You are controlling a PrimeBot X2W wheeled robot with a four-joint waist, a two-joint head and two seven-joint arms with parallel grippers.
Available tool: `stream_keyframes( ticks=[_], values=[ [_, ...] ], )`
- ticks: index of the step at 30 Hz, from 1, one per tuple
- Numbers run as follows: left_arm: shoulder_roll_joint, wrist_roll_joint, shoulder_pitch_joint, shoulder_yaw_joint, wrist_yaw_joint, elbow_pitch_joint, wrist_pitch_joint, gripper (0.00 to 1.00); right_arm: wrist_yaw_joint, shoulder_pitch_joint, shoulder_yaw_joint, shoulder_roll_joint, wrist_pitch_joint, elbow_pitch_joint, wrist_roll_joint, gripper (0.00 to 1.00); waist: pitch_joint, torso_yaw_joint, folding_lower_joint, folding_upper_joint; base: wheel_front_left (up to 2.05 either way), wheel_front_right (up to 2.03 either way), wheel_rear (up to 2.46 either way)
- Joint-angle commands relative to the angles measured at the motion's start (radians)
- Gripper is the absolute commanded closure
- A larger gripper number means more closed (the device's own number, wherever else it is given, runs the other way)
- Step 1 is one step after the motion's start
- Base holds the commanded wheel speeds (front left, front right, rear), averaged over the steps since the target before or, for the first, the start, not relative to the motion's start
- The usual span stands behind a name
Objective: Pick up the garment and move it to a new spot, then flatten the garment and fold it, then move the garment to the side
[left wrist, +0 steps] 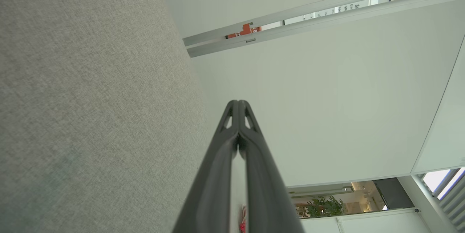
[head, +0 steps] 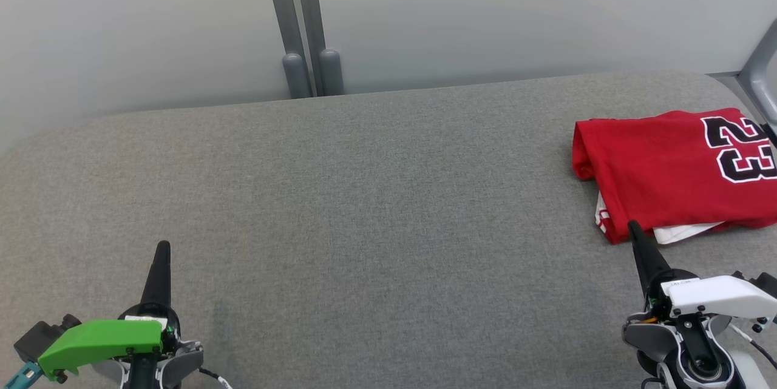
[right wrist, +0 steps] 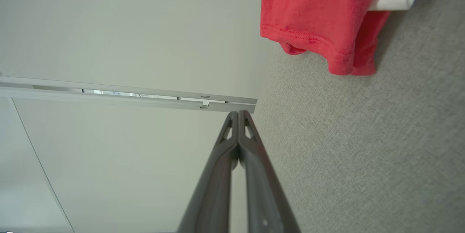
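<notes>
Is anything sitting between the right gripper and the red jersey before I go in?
Nothing visible does. The right gripper, jaws shut, sits just short of the red jersey, with bare grey padded surface between them in the right wrist view.

The garment (head: 661, 176) is running off the head view's right edge, which is cutting through its black-and-white number (head: 737, 149). Its red top fold is hiding most of a white layer (head: 686, 232) beneath. The right gripper (head: 633, 228) is covering a sliver of the near hem. In the right wrist view the top edge is cropping the garment. Low between the left gripper (left wrist: 238, 104) fingers, a red speck (left wrist: 242, 222) is showing too small to identify, as is an orange shape (left wrist: 246, 29) in the rail (left wrist: 308, 16) gap.
</notes>
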Motion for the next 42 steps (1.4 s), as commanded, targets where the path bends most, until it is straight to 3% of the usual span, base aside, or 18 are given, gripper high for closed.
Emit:
stream_keyframes(
  ticks=[1, 27, 42],
  values=[
    [0.007, -0.021, -0.022, 0.006, -0.007, 0.0, 0.008, 1.0, 0.001, -0.015, -0.006, 0.001, 0.007, -0.009, 0.016, 1.0, 0.0, 0.0, 0.0, 0.0, 0.0, 0.0, 0.0],
    [0.008, -0.208, -0.04, 0.015, -0.008, 0.01, 0.055, 1.0, 0.001, -0.019, -0.039, 0.032, 0.055, -0.008, 0.162, 1.0, 0.004, -0.008, 0.0, 0.0, 0.0, 0.0, 0.0],
    [0.008, -0.203, -0.04, 0.014, -0.008, 0.009, 0.056, 1.0, 0.001, -0.019, -0.039, 0.032, 0.056, -0.008, 0.16, 1.0, 0.004, -0.008, 0.0, 0.0, 0.0, 0.0, 0.0]
  ],
)
